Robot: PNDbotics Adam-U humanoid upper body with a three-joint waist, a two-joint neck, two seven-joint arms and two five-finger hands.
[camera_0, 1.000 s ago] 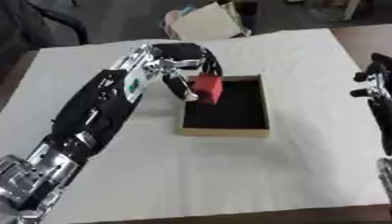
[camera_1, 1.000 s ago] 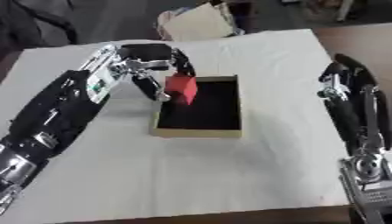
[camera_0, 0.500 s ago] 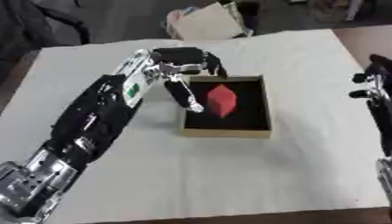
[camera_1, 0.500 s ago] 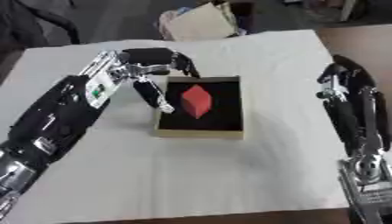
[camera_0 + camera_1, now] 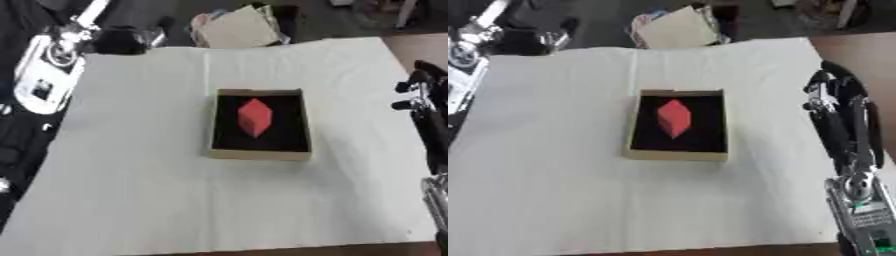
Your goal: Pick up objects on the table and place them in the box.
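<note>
A wide counter (image 5: 131, 200) covered in white cloth fills both views. The robot's left arm (image 5: 39, 85) is drawn back along the counter's left edge, its black and silver links rising toward the far left corner. The left robot hand (image 5: 122, 42) shows there only as a dark blurred shape just past the far edge, and whether its fingers are straight or curled cannot be told. The right arm (image 5: 846, 145) lies along the right edge, with the right robot hand (image 5: 829, 87) at its far end, fingers relaxed and pointing away, grasping nothing.

Near the middle of the counter sits a shallow tan box (image 5: 259, 152) with a black floor. A red block (image 5: 254, 117) rests inside it, tipped onto a corner, toward the far half of the box. Nothing touches the box or the block.

Beyond the far edge lies a heap of pale paper or cloth (image 5: 232, 30) against a dark floor.

A second ago the left robot hand held the red block over the box's far-left rim; half a second ago the block had dropped inside with the hand just beside it. Now that hand has pulled well away to the far left corner. The right arm has not moved.
</note>
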